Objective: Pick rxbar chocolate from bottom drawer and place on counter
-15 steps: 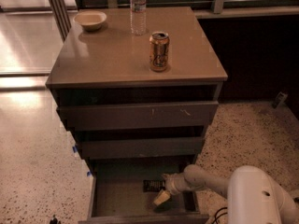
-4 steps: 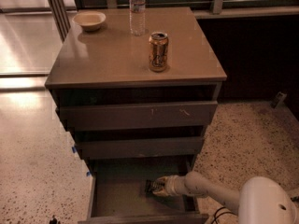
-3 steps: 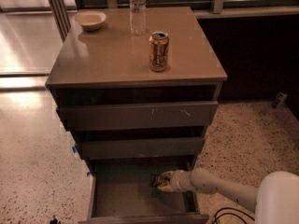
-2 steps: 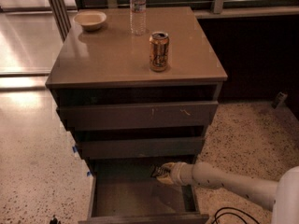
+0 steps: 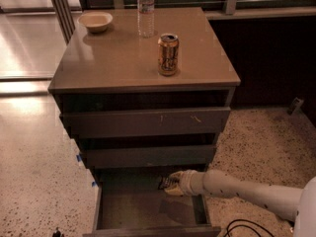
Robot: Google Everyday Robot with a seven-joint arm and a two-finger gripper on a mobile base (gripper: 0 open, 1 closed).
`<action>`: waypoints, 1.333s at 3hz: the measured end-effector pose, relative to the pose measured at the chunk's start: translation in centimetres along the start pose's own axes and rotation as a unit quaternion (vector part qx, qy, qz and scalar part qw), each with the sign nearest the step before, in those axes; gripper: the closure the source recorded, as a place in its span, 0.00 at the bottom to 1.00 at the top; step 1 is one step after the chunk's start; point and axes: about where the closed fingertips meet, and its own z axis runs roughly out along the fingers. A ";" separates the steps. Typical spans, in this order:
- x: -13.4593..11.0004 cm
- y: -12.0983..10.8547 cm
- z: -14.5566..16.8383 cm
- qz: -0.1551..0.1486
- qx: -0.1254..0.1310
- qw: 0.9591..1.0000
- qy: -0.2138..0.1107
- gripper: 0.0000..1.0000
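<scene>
The bottom drawer (image 5: 148, 229) is pulled open below the two upper drawers. My gripper (image 5: 172, 183) reaches in from the right, in front of the middle drawer and above the drawer floor. It is shut on the rxbar chocolate (image 5: 163, 183), a small dark bar sticking out to the left of the fingers and lifted off the drawer floor. The counter (image 5: 113, 58) is the glossy tan top of the cabinet, well above the gripper.
An orange drink can (image 5: 168, 54) stands on the counter's front right. A clear water bottle (image 5: 146, 11) and a pale bowl (image 5: 96, 21) stand at the back. The middle drawer's front (image 5: 148, 157) is behind the gripper. A black cable (image 5: 242, 226) lies on the speckled floor.
My gripper closed on the bar on the drawer floor and has risen straight up with it, in front of the middle drawer. The arm has stretched out.
</scene>
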 end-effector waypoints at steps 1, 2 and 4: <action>-5.0 -0.8 -4.5 0.005 -0.005 1.000 -0.013 1.00; -12.5 -1.2 -10.8 0.011 -0.010 1.000 -0.026 1.00; -25.1 -5.5 -21.4 0.003 0.004 1.000 -0.030 1.00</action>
